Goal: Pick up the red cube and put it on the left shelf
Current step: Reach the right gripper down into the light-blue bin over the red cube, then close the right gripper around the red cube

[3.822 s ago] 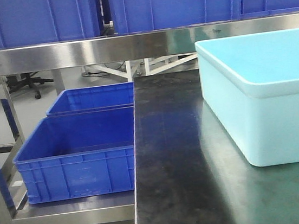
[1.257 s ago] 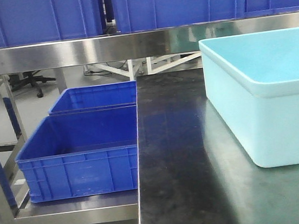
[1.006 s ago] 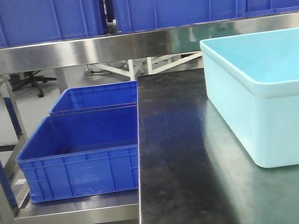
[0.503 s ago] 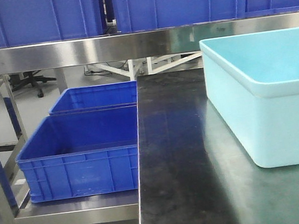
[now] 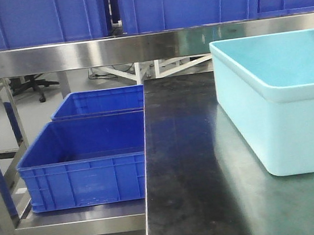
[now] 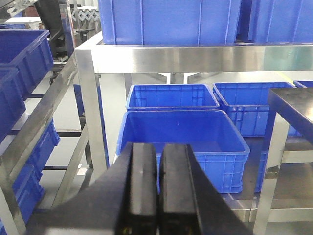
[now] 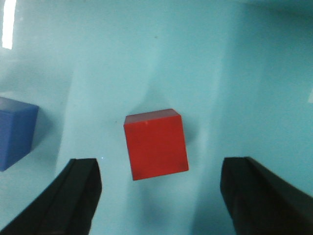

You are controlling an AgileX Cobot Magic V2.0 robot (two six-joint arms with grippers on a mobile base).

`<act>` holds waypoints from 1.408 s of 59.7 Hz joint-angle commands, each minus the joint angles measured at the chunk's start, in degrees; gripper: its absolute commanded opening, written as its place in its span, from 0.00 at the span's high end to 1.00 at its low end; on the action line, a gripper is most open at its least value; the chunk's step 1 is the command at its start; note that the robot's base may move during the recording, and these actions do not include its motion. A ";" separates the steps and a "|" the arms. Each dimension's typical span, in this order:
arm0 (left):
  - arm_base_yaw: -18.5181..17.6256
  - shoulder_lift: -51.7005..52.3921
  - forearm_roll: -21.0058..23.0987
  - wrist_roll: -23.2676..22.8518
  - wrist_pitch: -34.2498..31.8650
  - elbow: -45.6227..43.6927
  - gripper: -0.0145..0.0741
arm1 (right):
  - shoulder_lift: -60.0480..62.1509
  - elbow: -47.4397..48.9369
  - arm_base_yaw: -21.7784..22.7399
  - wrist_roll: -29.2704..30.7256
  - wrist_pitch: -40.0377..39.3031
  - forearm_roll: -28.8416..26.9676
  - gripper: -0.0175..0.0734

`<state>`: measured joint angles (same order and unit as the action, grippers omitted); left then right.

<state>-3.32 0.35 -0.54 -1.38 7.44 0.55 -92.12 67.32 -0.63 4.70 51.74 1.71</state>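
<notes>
Two blue crates (image 5: 82, 161) on steel shelf (image 5: 77, 216); right end effector (image 7: 161, 172) agape over red cube (image 7: 155, 143), left end effector (image 6: 159, 149) clenched.

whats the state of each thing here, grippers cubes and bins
light blue tub, upright, open top
left gripper, shut, holding nothing
right gripper, open, red cube seen between its fingers, no contact
red cube, resting on the tub floor, not gripped
blue cube, resting on the tub floor, untouched
near blue crate, upright, empty
</notes>
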 commanded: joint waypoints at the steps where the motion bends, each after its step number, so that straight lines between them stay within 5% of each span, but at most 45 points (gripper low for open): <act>1: -0.37 0.92 0.17 -0.05 -5.03 1.32 0.72 | 1.57 1.90 0.01 0.60 -1.80 0.74 0.13; 55: -0.37 0.92 0.17 -0.05 -5.03 1.32 0.72 | -3.57 1.90 -0.83 0.60 -2.49 -0.21 0.14; 64: -0.37 0.92 0.17 -0.05 -5.03 1.32 0.72 | -3.57 2.03 -0.83 0.60 -2.52 -0.21 0.35; 74: -0.37 0.92 0.17 -0.05 -5.03 1.32 0.72 | -2.80 2.29 -0.83 0.60 -3.16 -0.21 0.75; 84: -0.37 0.92 0.17 -0.05 -5.03 1.32 0.72 | 1.97 2.29 -1.01 0.60 -6.10 -0.21 0.74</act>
<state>-3.32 0.35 -0.54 -1.38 7.44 0.55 -95.97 67.80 -1.50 4.81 48.84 1.35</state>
